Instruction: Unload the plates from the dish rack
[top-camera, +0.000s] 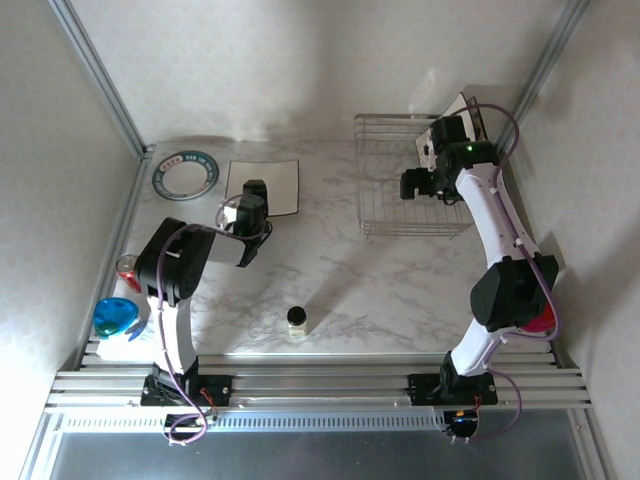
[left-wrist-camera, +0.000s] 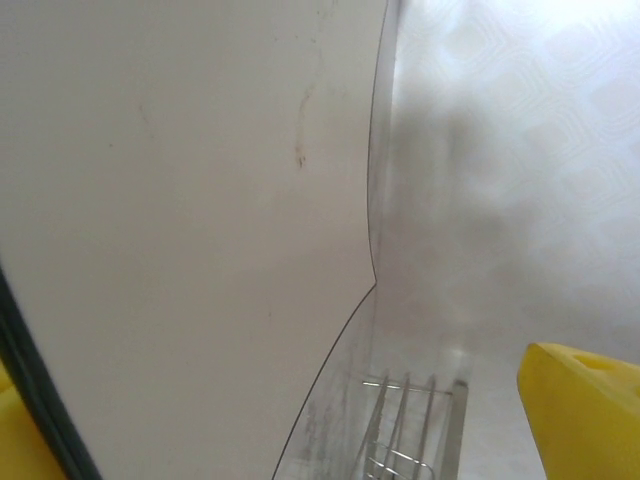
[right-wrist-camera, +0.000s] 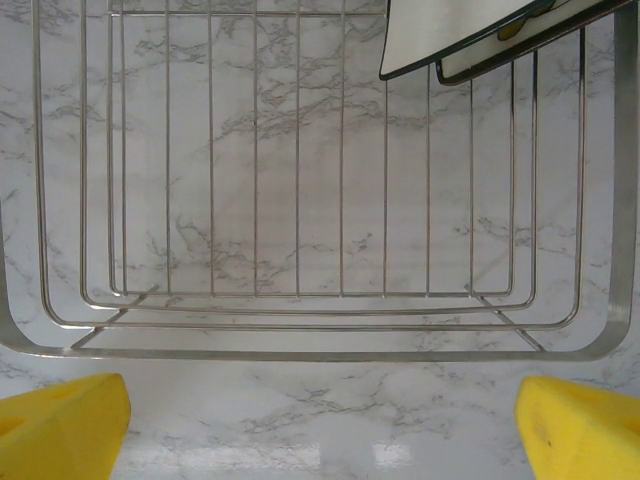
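A square cream plate (top-camera: 270, 180) lies flat on the table at the back left. My left gripper (top-camera: 253, 196) stands open over its near edge. In the left wrist view the plate (left-wrist-camera: 180, 200) shows up close, with its dark edge between my yellow fingertips (left-wrist-camera: 585, 410), and the left gripper (left-wrist-camera: 290, 425) grips nothing. A round teal-rimmed plate (top-camera: 185, 174) lies further left. The wire dish rack (top-camera: 400, 215) sits at the back right with square plates (right-wrist-camera: 470, 30) leaning in its far right corner. My right gripper (top-camera: 413, 186) hovers open above the rack (right-wrist-camera: 300, 330), the right gripper (right-wrist-camera: 320, 425) holding nothing.
A red can (top-camera: 128, 266) and a blue cup (top-camera: 115, 316) stand at the left edge of the table. A small dark-capped bottle (top-camera: 297, 320) stands near the front middle. Something pink (top-camera: 545, 320) sits behind the right arm's elbow. Walls close in on three sides.
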